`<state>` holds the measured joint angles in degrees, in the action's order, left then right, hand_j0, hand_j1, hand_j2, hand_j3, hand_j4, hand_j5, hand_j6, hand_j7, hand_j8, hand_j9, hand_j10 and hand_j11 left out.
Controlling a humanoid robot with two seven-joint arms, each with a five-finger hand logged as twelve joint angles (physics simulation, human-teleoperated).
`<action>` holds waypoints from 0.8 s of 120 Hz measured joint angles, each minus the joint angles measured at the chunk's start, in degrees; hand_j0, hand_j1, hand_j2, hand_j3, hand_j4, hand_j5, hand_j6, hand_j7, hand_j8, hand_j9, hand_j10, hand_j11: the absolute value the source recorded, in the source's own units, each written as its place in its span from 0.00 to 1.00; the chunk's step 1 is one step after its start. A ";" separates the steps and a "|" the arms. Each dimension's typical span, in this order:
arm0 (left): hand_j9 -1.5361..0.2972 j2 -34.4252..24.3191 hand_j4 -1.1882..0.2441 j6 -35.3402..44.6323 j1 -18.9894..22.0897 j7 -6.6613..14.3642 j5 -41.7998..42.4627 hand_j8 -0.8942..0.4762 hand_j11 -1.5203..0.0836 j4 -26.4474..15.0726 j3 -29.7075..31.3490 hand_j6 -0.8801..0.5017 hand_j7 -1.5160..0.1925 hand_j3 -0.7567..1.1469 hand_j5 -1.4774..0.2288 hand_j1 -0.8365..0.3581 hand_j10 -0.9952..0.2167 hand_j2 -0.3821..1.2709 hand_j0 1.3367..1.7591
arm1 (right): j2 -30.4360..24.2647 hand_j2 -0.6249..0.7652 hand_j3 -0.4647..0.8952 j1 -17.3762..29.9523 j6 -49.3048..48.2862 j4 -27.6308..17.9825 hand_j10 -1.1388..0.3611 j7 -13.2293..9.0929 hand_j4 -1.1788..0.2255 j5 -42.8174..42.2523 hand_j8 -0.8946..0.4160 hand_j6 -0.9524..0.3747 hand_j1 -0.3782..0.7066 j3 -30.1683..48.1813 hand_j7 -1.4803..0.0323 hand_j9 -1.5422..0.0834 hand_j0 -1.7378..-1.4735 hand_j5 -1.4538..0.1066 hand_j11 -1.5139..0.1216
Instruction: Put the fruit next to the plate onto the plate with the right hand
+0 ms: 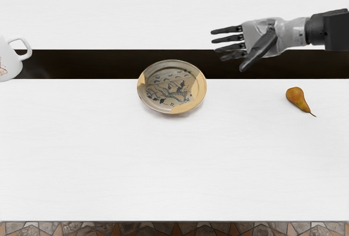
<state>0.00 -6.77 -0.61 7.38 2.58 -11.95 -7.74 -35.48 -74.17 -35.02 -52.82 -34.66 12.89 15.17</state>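
A brown-orange pear [296, 98] lies on the white table at the right, stem pointing down-right. A tan plate [148, 78] with a blue drawing sits at the table's middle, well to the left of the pear. My right hand [235, 43] hangs above the table between plate and pear, up and left of the pear, its arm entering from the right edge. Its fingers [226, 30] are stretched out to the left and hold nothing. The left arm does not show.
A white mug [10, 57] with a handle stands at the left edge. A dark gap [82, 64] runs across the table behind the plate. The table's front edge [174, 221] lies near the bottom.
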 joint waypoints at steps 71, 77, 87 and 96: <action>0.84 0.00 0.83 0.00 0.00 0.00 0.00 0.65 0.95 0.00 0.00 0.64 0.89 0.40 0.87 0.99 0.82 0.23 0.76 | -10.59 0.45 0.34 -3.27 9.76 -12.53 0.76 -0.34 0.84 -15.90 0.68 0.72 0.03 0.47 0.98 0.95 0.30 0.93 0.93; 0.84 0.00 0.83 0.00 0.00 0.00 0.02 0.65 0.95 -0.01 0.00 0.64 0.89 0.40 0.87 0.99 0.82 0.23 0.76 | -12.25 0.45 0.34 -3.51 14.03 -15.75 0.76 -0.34 0.84 -17.78 0.68 0.72 0.03 0.43 0.98 0.95 0.30 0.93 0.93; 0.84 0.00 0.83 0.00 0.00 0.00 0.01 0.65 0.95 0.00 0.01 0.64 0.89 0.40 0.87 0.99 0.82 0.23 0.76 | -14.07 0.45 0.34 -3.68 20.36 -19.87 0.76 -0.34 0.84 -20.61 0.68 0.72 0.03 0.24 0.98 0.95 0.30 0.93 0.93; 0.84 0.00 0.83 0.00 0.00 0.00 0.01 0.65 0.95 0.01 0.00 0.64 0.89 0.40 0.87 0.99 0.82 0.23 0.76 | -14.77 0.45 0.34 -3.58 25.10 -21.68 0.76 -0.34 0.84 -23.65 0.68 0.72 0.03 -0.37 0.98 0.95 0.30 0.93 0.93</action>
<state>0.00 -6.77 -0.62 7.38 2.59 -11.94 -7.74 -50.24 -77.74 -9.92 -74.49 -35.00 -10.76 14.80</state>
